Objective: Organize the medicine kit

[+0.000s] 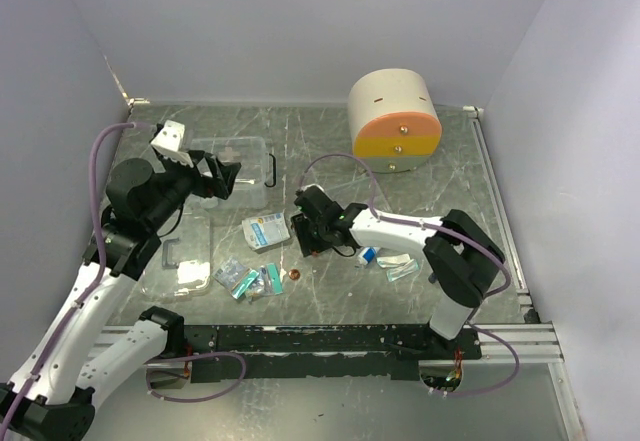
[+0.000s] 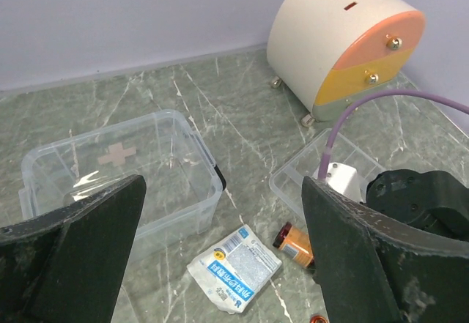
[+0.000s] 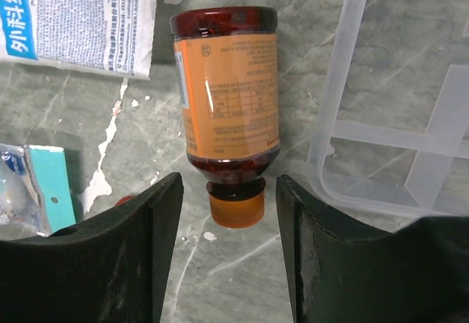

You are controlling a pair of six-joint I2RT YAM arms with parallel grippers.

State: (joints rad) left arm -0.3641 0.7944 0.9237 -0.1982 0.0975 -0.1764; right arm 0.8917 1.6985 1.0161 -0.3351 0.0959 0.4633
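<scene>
R gripper (image 3: 229, 198) part open, straddling cap (image 3: 236, 212) of orange bottle (image 3: 229, 88) lying mid-frame, not touching; L gripper (image 2: 223, 191) open, empty

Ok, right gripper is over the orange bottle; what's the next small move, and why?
Probably ease the right gripper forward along the orange bottle, then close: its jaws stand open with only the cap between them, and the bottle lies flat, ungripped.
</scene>
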